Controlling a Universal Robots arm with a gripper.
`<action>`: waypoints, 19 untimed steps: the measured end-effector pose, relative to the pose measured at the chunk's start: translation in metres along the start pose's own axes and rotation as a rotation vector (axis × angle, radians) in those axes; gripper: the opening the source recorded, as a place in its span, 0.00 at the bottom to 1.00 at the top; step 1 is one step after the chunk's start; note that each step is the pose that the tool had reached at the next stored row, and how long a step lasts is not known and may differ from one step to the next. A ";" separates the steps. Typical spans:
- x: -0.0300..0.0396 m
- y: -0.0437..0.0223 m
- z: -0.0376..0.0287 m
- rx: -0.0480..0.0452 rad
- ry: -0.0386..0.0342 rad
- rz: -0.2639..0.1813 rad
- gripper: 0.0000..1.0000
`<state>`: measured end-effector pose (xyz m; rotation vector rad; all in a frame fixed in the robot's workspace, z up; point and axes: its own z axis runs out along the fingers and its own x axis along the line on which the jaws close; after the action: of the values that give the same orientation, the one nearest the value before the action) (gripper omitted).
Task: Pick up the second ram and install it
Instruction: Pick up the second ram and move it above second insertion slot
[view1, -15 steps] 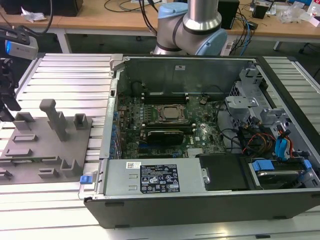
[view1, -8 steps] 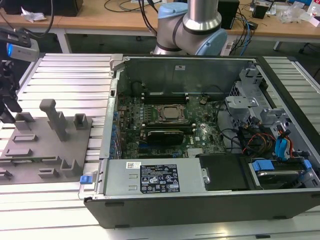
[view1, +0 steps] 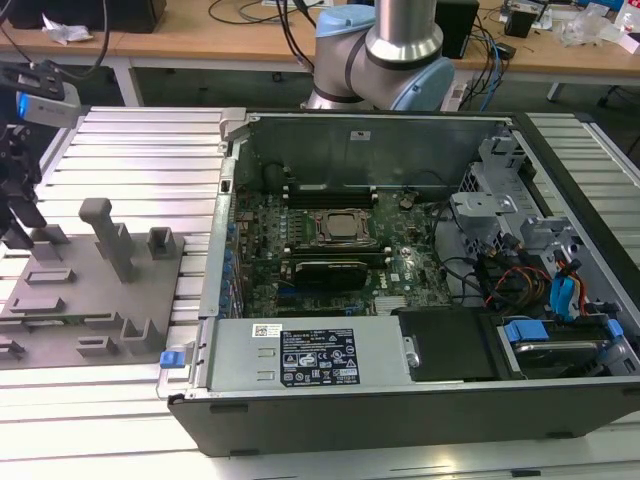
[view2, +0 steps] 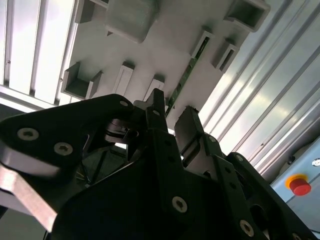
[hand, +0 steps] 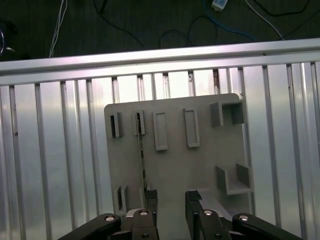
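Jaws apart, empty, over grey tray (hand: 175, 170); second ram (hand: 141, 160) in tray's slot looks off-centre, so descent cld chip it.

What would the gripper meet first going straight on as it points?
Likely the grey fixture plate, right beside the second ram in its slot; on the gripper the open jaws seem slightly offset, depth unclear.

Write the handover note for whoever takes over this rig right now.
The gripper is open, holds nothing and hovers over the grey slotted holder plate.
The second ram, a thin green circuit-board stick, stands on edge in a slot of that plate, close to one finger and not gripped.
Done: the gripper is at the plate.
Left: the pick-up, and the install in the open black computer case.
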<state>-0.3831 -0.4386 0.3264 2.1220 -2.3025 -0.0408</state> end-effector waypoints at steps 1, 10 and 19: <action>0.0000 0.0000 0.0011 0.0000 0.0000 0.000 0.36; 0.0001 -0.0003 0.0111 0.0000 0.0001 0.000 0.36; 0.0003 -0.0006 0.0229 0.0000 0.0000 0.000 0.36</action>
<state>-0.3831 -0.4387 0.3034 2.1220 -2.3025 -0.0408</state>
